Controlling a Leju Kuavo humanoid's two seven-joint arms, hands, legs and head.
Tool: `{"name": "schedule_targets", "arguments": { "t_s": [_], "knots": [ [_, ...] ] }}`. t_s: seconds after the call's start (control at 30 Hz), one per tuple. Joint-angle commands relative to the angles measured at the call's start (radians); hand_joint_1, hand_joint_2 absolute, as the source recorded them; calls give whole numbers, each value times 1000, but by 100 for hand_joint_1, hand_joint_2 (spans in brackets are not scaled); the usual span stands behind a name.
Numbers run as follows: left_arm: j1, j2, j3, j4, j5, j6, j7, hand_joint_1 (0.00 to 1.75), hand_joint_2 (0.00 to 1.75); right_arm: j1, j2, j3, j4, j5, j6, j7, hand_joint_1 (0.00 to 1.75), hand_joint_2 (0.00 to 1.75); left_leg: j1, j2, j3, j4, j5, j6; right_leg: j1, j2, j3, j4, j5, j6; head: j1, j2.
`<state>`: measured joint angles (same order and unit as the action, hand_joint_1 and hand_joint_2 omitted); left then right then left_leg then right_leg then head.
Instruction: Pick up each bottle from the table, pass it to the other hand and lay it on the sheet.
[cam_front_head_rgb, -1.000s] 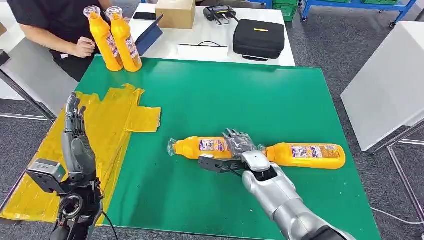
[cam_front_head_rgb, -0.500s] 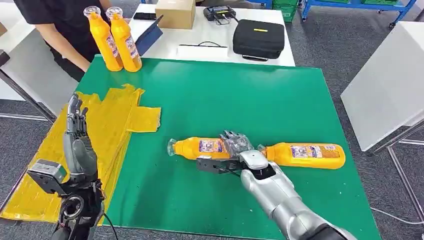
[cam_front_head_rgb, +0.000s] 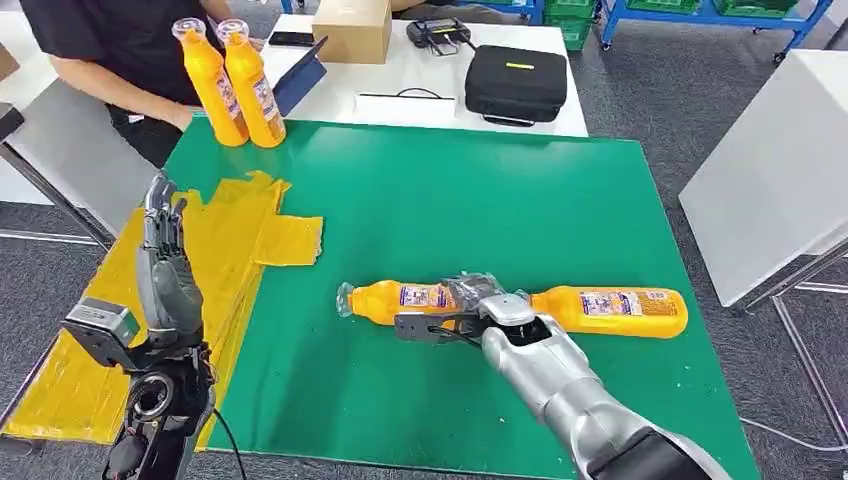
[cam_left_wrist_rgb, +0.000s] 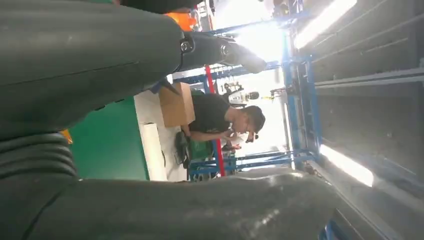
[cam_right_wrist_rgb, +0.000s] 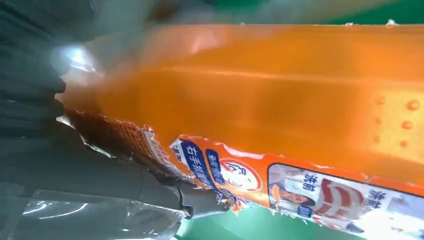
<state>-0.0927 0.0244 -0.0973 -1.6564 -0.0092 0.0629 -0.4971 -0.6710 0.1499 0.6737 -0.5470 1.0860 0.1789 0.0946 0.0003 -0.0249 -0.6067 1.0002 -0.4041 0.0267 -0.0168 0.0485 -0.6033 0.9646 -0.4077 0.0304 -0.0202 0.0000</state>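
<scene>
The right hand (cam_front_head_rgb: 478, 300) closes around the near-left bottle (cam_front_head_rgb: 400, 297) lying on the green table (cam_front_head_rgb: 520, 200); the left hand (cam_front_head_rgb: 165, 265) waits open above the yellow sheet (cam_front_head_rgb: 215, 240). The smooth bottle could slip or nudge its neighbouring bottle (cam_front_head_rgb: 610, 310). The label (cam_right_wrist_rgb: 300, 190) carries Chinese writing, partly torn.

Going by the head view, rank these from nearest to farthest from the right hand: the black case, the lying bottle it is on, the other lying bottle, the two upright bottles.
From the right hand:
1. Left lying bottle, under the hand.
2. Right lying bottle, just to its right.
3. Black case, on the white table beyond the mat.
4. Upright bottles, at the far left corner.
</scene>
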Motion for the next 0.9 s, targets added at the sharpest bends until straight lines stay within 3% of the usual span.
{"name": "schedule_targets", "arguments": {
  "t_s": [0.03, 0.13, 0.23, 0.33, 0.4, 0.43, 0.6, 0.9],
  "knots": [
    [-30, -20, 24, 47, -10, -2, 15, 0, 0, 32, -18, 8, 63, -14, -20, 4, 175, 175, 0, -2, 0, -2, 2, -2, 1, -9, 2, -2, 1, -2, 0, 0],
    [-20, -28, 45, 40, 12, -24, 67, 0, 0, 42, -22, -52, -23, -49, -105, 8, 175, 175, 0, -2, 1, -2, 2, -2, 1, -9, 1, -1, 1, -2, 0, 0],
    [-10, -38, 64, 31, 34, -49, 93, 0, 0, 74, -37, -91, -140, -73, -106, 32, 175, 175, 0, 0, 0, -2, 1, -4, 1, -11, 7, -2, 1, -3, 0, 0],
    [-10, -39, 63, 31, 34, -49, 93, 0, 0, 77, -38, -91, -141, -73, -107, 31, 175, 175, 0, 2, -1, 1, 1, -2, 1, -7, 6, 1, 1, -2, 0, 0],
    [6, -53, 90, 18, 104, -87, 137, 0, 0, 119, -42, -149, -276, -95, -231, 20, 175, 175, 0, 1, -1, 0, 1, -1, 1, -4, 7, 0, 1, -1, 0, 0],
    [25, -57, 106, 6, 149, -113, 164, 0, 175, 153, -55, -172, -424, -98, -251, 26, 175, 175, 0, 0, -2, 0, 2, -1, 1, -8, 6, 0, 1, -2, 0, 0],
    [60, -65, 121, 10, 292, -195, 210, 0, 175, 253, -82, -243, -839, -184, -234, 4, 175, 175, -1, 3, -8, 3, 0, 0, 0, -4, 0, 4, 0, -1, 0, 0],
    [58, -67, 48, 23, 407, -240, 245, 0, 175, 312, -67, -219, -956, -230, -280, -67, 175, 175, -1, -1, -12, 2, 1, -1, 0, -8, -3, 3, 0, 0, 0, 0]
  ]
}}
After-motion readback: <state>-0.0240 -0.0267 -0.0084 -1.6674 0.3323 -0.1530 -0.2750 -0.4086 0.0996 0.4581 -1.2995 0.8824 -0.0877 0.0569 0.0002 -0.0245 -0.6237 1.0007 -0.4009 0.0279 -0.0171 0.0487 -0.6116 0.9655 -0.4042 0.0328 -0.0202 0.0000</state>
